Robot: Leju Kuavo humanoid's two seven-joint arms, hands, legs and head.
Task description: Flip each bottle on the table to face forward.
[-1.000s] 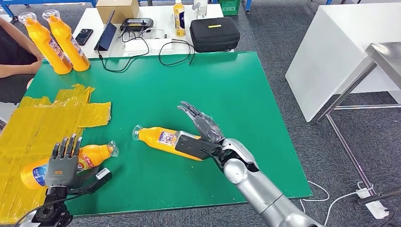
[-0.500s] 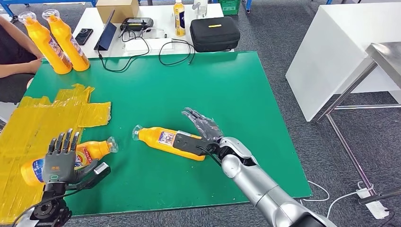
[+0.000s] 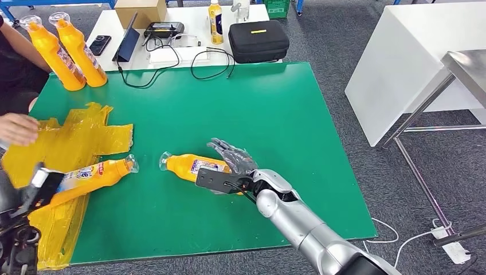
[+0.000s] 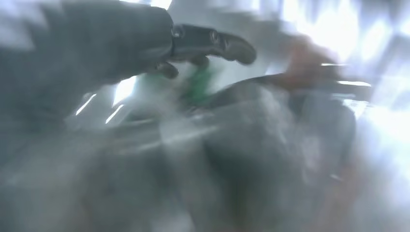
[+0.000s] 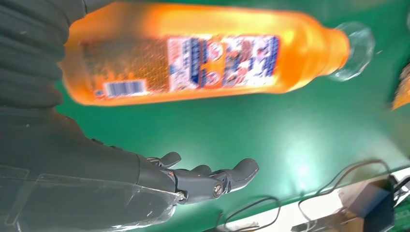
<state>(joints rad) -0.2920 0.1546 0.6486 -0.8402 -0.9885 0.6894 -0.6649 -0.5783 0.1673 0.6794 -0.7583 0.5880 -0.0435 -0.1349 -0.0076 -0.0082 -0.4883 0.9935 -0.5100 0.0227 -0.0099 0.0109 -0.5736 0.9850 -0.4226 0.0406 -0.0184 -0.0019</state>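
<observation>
you're over a green table [image 3: 286,109] on grey carpet, with a white bench behind it. an orange bottle [image 3: 192,167] lies on its side near the middle, clear cap pointing left, label up. your right hand [image 3: 232,166] hovers above its base, fingers spread, not gripping. a second bottle [image 3: 94,175] lies left on yellow plastic sheeting [image 3: 69,140], under your left hand [image 3: 34,189]; its state you cannot tell. two upright bottles [image 3: 69,48] stand far left, and a person's hand [image 3: 17,127] moves over the edge of the sheeting.

left wrist view motion-blurred, left hand [image 4: 145,46] barely readable, lying bottle's [image 3: 192,167] base hidden behind right hand [image 3: 229,163]
</observation>
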